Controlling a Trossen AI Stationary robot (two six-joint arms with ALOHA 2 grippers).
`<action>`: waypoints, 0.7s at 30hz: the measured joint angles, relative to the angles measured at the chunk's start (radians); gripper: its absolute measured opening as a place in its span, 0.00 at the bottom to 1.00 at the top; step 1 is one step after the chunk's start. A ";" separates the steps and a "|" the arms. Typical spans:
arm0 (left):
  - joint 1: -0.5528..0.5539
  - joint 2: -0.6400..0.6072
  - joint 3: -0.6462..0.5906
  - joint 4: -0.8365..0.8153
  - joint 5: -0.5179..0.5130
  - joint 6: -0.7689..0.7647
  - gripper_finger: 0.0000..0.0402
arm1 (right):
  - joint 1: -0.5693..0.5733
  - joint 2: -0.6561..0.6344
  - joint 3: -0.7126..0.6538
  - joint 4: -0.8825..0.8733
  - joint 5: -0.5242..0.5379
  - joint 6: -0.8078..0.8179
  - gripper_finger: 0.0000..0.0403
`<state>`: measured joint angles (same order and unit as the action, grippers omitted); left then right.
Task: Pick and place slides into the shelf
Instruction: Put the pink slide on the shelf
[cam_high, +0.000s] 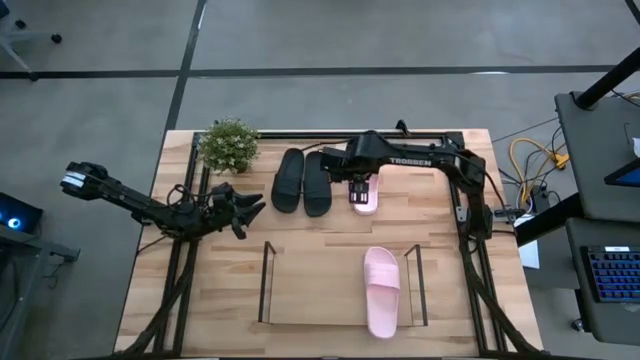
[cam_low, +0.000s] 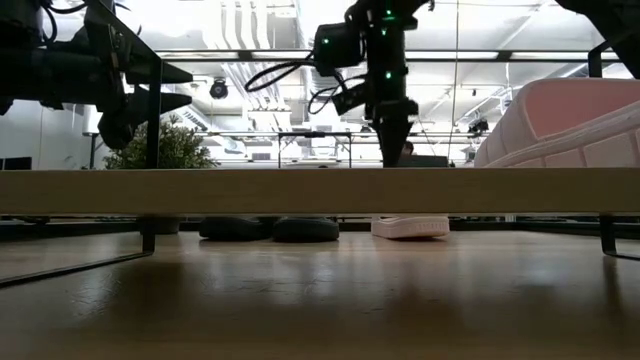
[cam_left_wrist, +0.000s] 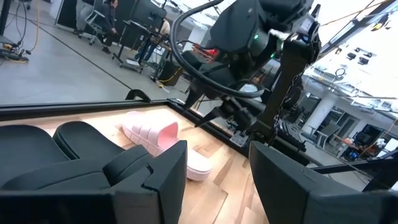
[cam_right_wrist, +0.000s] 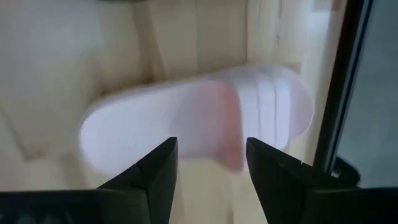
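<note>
Left hand (cam_high: 243, 212) hangs over the desk (cam_high: 170, 250), fingers spread, nothing between them. Just right of it — the black pair of slides (cam_high: 302, 181), side by side on the desk. Right hand (cam_high: 361, 190) sits directly above a pink slide (cam_high: 364, 197), fingers spread and not gripping. Well below that hand, the second pink slide (cam_high: 381, 291) lies on the shelf (cam_high: 310, 285).

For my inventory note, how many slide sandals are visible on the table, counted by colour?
Matte black slide sandals, side by side on the tabletop: 2
Pale pink slide sandals: 2, one on the light-wood shelf, one under the right gripper
Total: 4
</note>
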<state>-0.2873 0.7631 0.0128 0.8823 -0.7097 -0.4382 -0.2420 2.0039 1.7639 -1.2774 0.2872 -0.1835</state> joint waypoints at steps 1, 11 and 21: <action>0.000 0.000 0.000 0.001 0.000 0.000 0.40 | 0.000 -0.002 -0.016 0.018 0.003 -0.007 0.45; 0.000 0.000 0.000 0.000 0.000 0.000 0.40 | -0.008 -0.033 -0.172 0.161 0.097 -0.011 0.43; 0.000 0.000 0.000 -0.002 -0.001 0.000 0.40 | -0.021 -0.056 -0.250 0.242 0.082 -0.011 0.40</action>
<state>-0.2874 0.7635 0.0132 0.8804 -0.7106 -0.4385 -0.2630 1.9476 1.5140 -1.0356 0.3690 -0.1945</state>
